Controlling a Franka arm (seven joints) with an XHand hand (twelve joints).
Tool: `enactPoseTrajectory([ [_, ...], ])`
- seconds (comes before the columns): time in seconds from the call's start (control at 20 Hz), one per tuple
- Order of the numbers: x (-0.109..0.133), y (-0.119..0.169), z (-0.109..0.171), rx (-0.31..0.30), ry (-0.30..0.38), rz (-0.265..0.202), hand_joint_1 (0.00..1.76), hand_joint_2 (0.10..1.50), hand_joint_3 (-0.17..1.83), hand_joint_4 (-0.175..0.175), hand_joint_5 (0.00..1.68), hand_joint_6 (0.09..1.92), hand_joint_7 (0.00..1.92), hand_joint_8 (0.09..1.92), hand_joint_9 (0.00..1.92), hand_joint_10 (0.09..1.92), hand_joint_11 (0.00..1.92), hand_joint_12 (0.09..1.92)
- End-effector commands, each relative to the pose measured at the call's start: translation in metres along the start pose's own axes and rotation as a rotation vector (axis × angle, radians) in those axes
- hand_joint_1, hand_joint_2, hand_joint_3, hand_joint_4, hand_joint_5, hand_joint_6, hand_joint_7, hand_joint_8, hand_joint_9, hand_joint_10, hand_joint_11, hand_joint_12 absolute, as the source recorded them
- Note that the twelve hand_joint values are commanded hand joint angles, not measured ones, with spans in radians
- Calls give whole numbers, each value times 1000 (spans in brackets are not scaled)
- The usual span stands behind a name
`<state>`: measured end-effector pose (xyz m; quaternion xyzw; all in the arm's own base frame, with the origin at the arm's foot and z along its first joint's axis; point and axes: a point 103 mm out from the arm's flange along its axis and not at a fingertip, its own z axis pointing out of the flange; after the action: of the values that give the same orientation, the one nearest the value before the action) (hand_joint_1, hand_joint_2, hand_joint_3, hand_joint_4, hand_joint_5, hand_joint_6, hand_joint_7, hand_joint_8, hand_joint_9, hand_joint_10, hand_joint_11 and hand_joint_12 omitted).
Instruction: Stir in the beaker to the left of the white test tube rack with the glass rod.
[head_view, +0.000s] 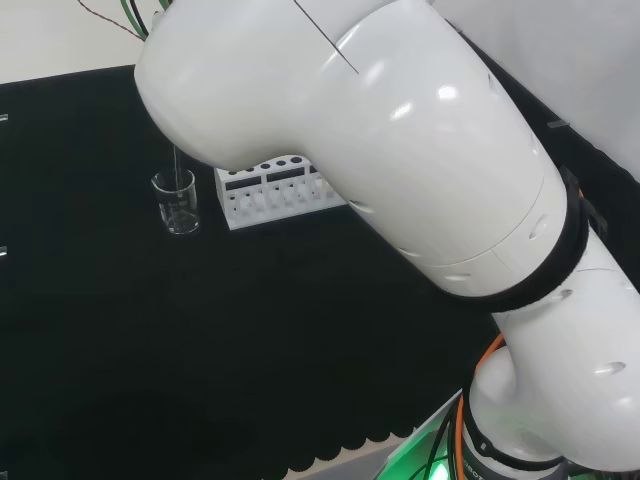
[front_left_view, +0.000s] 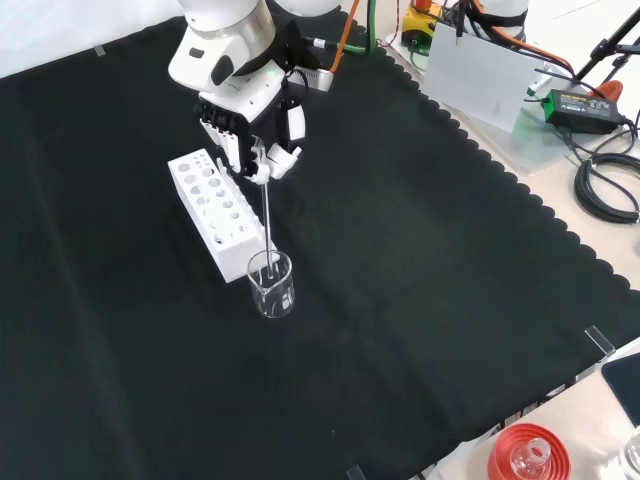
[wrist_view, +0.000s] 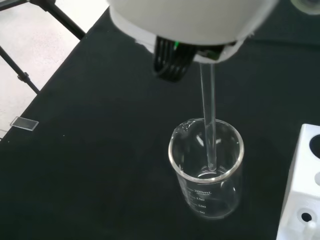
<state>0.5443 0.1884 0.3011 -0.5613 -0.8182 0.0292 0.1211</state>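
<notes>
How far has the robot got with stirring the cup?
Picking up looks done: the hand is curled round the glass rod. In hand now: the rod's lower end is inside the beaker, beside the white rack. Left: stirring, then lifting the rod out.

Even, bright overhead light is filling all three views, and the black cloth (front_left_view: 420, 300) is soaking it up, so shadows on it are hardly showing. In the head view, soft white highlights are sitting on the arm's glossy links (head_view: 400, 150), and a green glow is spilling from the base at the bottom edge. In the wrist view, the white part of the hand (wrist_view: 190, 20) is blurring close to the lens, while the beaker (wrist_view: 206, 167) is staying sharp, its rim catching thin glints; the glass rod (wrist_view: 209, 120) is showing as pale streaks.
</notes>
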Motion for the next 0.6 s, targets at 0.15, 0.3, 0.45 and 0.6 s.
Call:
enactPoseTrajectory([
  [0.15, 2, -2, 1, -5, 3, 0, 1332, 513, 918, -175, 1159, 828, 1450, 651, 1735, 399, 1615, 548],
  [0.3, 1, -3, 0, -8, 9, 1, 1333, 513, 918, -175, 1159, 828, 1450, 651, 1735, 398, 1615, 548],
  [0.45, 3, -4, -1, -11, 7, 1, 1333, 513, 917, -175, 1159, 828, 1450, 651, 1736, 397, 1615, 548],
  [0.6, 3, -4, -1, -11, 4, 1, 1333, 513, 917, -175, 1159, 828, 1450, 651, 1736, 396, 1615, 548],
])
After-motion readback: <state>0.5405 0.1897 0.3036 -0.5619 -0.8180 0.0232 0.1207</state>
